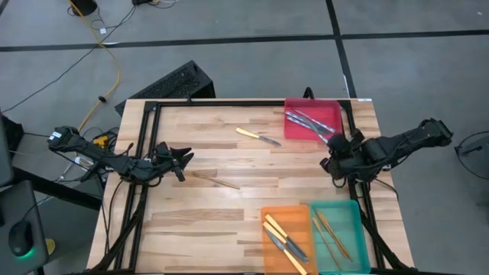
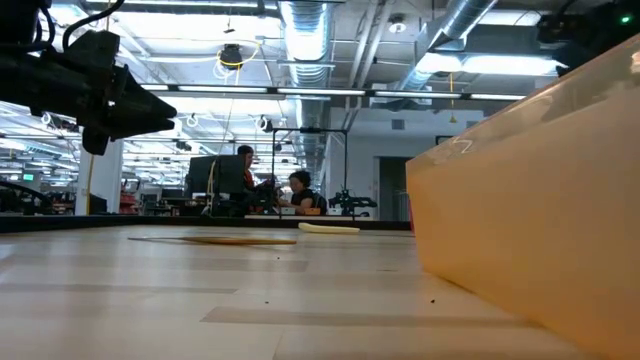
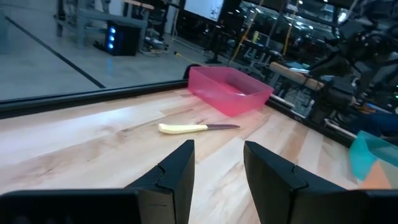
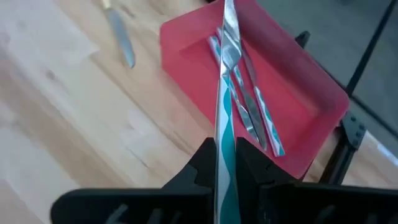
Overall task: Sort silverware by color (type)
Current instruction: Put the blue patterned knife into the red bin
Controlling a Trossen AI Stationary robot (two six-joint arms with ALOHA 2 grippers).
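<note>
My right gripper (image 4: 225, 148) (image 1: 330, 153) is shut on a light-blue-handled utensil (image 4: 227, 74) at the near right corner of the red tray (image 1: 330, 109), which holds several more blue-handled pieces (image 4: 258, 115). My left gripper (image 3: 217, 155) (image 1: 186, 158) hangs open over the table's left part, touching nothing. A yellow-handled knife (image 1: 258, 137) (image 3: 196, 128) lies flat on the wood near the red tray. A tan wooden utensil (image 1: 216, 181) (image 2: 215, 239) lies flat toward the middle. My right gripper pinches the blue-handled utensil by its handle (image 4: 226, 163), between the two fingers. The utensil runs forward along the fingers, seen edge-on, and its silver end (image 4: 229, 37) reaches out over the red tray. It is lifted clear of table and tray.
An orange tray (image 1: 269, 212) with yellow-handled knives (image 1: 284, 241) and a teal tray (image 1: 353, 210) with wooden pieces (image 1: 330, 233) stand side by side at the near edge, right of centre. Black frame rails (image 1: 144, 122) run along the table's sides. People sit far behind the table (image 2: 270, 190).
</note>
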